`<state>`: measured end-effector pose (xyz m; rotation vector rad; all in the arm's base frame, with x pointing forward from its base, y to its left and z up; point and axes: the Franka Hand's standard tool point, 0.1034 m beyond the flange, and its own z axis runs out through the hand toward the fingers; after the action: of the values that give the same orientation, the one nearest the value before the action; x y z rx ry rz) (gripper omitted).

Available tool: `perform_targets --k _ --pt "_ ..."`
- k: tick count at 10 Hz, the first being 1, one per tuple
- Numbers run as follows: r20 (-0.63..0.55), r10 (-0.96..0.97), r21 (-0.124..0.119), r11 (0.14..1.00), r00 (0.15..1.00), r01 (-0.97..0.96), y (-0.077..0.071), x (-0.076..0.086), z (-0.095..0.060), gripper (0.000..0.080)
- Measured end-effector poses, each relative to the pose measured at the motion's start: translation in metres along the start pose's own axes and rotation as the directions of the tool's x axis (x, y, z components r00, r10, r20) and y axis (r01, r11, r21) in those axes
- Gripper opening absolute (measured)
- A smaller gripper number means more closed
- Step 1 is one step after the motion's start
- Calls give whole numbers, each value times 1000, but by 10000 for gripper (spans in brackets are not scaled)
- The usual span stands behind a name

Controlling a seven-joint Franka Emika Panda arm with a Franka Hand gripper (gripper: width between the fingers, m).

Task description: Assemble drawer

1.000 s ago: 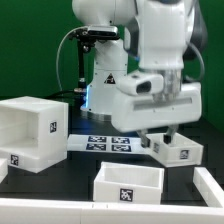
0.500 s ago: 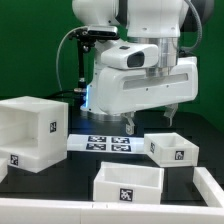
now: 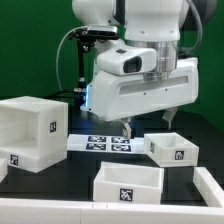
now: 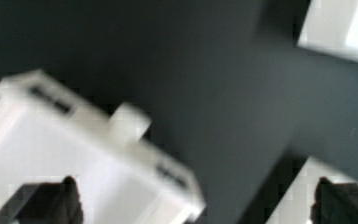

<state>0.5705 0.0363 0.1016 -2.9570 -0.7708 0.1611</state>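
We log the drawer housing (image 3: 30, 130) standing at the exterior view's left of the marker board (image 3: 108, 143). The right tray (image 3: 172, 148) sits just beside the board's other end, and the front tray (image 3: 128, 183) lies nearer the camera than the board. The gripper (image 3: 150, 126) hangs above the board's right end, fingers spread wide and holding nothing.

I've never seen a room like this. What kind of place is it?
Probably a robot lab: a big white robot arm over a black table, a white drawer housing and trays with square tags, and a marker board.
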Motion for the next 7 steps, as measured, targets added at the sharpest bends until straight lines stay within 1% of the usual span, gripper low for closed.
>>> perform_targets --k 1,2,3,5,6,7 --pt "-7 -13 -1 1000 1000 13 11 15 -11 649" --pt "-13 -16 -4 1000 1000 16 9 14 -8 649" --pt "-8 -16 -1 1000 1000 16 8 12 -5 649" --pt "-10 -16 -2 1000 1000 16 10 12 -3 649" --pt "-41 -11 -18 1000 999 10 25 6 13 649" --pt "-21 20 -13 1000 1000 -20 42 -6 29 649"
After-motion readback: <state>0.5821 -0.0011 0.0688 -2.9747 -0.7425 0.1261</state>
